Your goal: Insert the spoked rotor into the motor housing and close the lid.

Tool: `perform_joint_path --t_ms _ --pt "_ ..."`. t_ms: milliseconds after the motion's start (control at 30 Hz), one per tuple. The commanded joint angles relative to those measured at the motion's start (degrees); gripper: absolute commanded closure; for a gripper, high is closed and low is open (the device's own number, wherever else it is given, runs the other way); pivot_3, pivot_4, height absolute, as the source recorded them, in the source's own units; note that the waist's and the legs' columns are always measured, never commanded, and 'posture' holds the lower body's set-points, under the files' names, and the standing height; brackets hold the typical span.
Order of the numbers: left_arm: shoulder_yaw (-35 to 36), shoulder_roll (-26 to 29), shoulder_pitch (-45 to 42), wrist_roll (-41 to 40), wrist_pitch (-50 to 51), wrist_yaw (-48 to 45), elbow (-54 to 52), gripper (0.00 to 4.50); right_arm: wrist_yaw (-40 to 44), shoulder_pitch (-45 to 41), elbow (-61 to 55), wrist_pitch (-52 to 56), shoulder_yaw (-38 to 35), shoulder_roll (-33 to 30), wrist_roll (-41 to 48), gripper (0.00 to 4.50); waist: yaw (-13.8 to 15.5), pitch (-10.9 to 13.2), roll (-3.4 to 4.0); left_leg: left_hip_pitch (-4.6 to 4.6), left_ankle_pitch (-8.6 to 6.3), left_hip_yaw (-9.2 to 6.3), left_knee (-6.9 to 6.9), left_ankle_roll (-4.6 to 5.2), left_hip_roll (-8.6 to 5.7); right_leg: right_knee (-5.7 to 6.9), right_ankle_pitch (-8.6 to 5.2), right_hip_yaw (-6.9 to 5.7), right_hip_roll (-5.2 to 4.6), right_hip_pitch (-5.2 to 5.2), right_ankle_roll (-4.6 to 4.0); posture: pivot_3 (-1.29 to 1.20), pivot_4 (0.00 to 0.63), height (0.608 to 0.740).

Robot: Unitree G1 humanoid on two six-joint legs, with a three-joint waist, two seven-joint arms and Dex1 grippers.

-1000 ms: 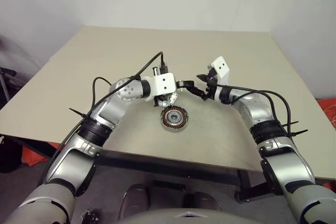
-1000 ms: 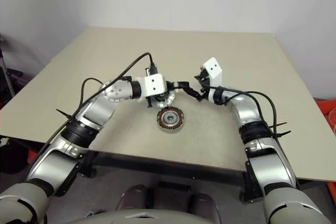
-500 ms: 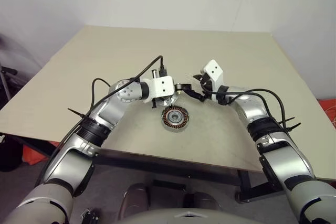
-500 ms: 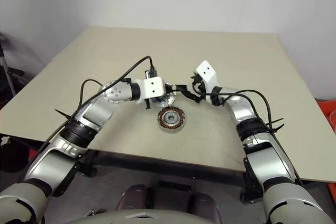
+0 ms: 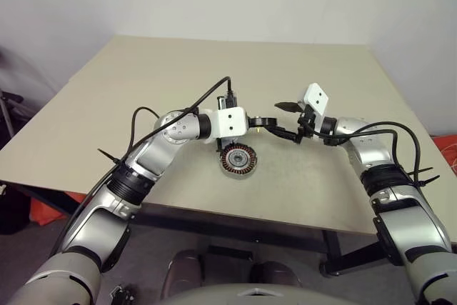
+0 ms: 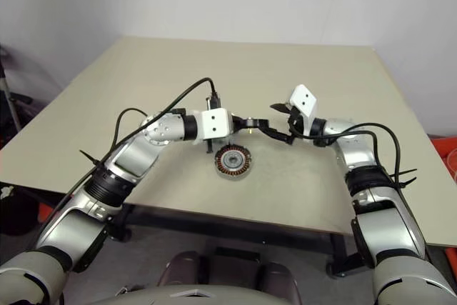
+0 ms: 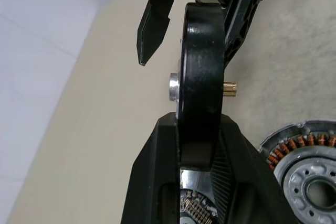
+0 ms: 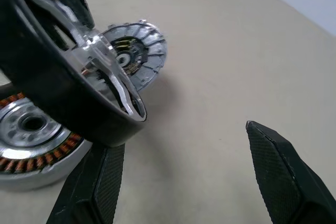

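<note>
I see a plain beige desk point(image 5: 178, 76) filling the middle of the frame. The motor housing point(image 5: 237, 159) sits on it just below centre, with the lid point(image 8: 137, 56) lying flat just beside it.

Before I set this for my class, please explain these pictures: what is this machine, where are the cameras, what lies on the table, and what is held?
It is a humanoid robot with two arms, and each arm ends in an end effector of two black fingers. The two wide pictures come from cameras in its head, looking down over the table. The two close pictures come from cameras on its wrists. On the table lie the motor housing, with its copper windings, and the ribbed lid. The left end effector is shut on the spoked rotor, holding it above the table. The right end effector is open close beside the rotor and holds nothing.
</note>
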Motion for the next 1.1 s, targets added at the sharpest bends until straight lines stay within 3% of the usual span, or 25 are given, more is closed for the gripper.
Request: perform_joint_path --t_ms 33,167,567,1100 --pt "1.7 2.5 0.4 -1.3 -1.8 -2.7 -2.2 4.11 1.3 0.7 2.7 1.0 -7.3 -6.8 0.1 0.51 0.9 0.0 0.08 -0.02 -0.02 -0.01 0.01 0.05 -0.04 -0.04 0.00 -0.01 -0.05 0.03 0.00 0.00 0.000 0.740" --pt "1.8 2.8 0.7 -1.4 -1.8 -3.0 -2.4 4.11 3.7 1.6 2.9 -0.9 -8.3 -7.6 -2.1 0.51 0.3 0.0 0.06 0.01 -0.07 0.08 0.04 0.15 -0.02 -0.06 -0.01 0.00 -0.05 0.02 0.01 0.00 0.000 0.740" --pt "1.4 2.3 -0.4 -0.9 -4.3 -4.4 0.5 4.11 -3.5 -0.3 8.8 -1.3 -8.6 -3.3 -10.9 0.51 -0.2 -0.1 0.13 0.00 -0.03 0.06 0.08 0.10 -0.01 0.03 0.00 -0.02 -0.04 -0.01 0.01 0.00 0.000 0.740" --pt "4.9 5.3 1.0 -8.3 6.0 -11.2 -4.1 4.11 -7.5 -0.4 10.3 -0.8 -9.7 1.1 -12.2 0.51 -0.2 -0.1 0.14 0.00 0.01 0.08 0.08 0.21 0.01 0.04 0.00 -0.01 -0.04 -0.02 -0.01 0.00 0.000 0.740"
